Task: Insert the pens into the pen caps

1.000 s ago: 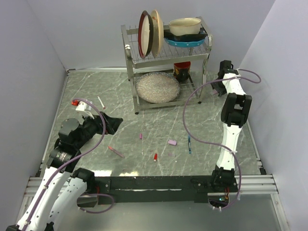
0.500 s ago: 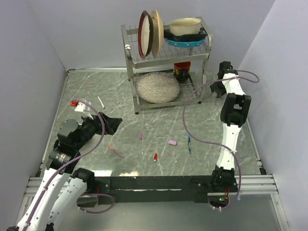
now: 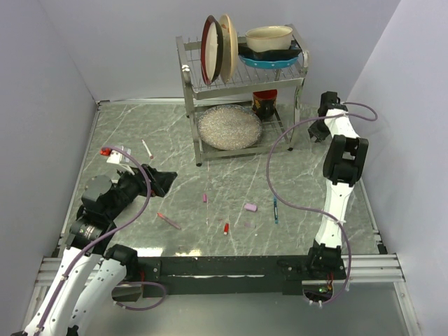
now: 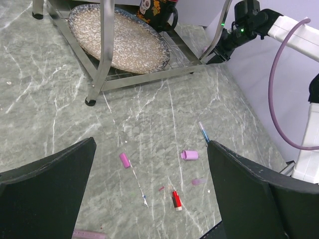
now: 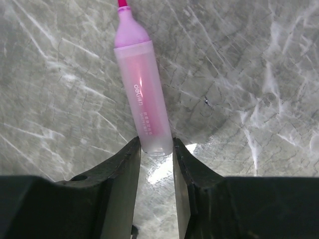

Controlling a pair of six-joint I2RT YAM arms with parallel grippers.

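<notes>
Early stage, zero pens capped. R fingers [image 5: 119, 172] pinching butt of pale pink pen [image 5: 143, 99], flat on counter [image 5: 249, 74] by dish rack [image 3: 189, 91]; L fingers [image 4: 50, 174] wide open, empty. Caps [image 3: 250, 207], other pens [image 3: 275, 210] loose mid-counter.

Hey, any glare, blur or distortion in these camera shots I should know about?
Right wrist view: sharp, a bright glare patch on the table just below the pink pen and a shine streak along its barrel. Left wrist view: wide-angle, so the rack leans. Top view: glare patches on the counter's front edge, soft shadows.
</notes>
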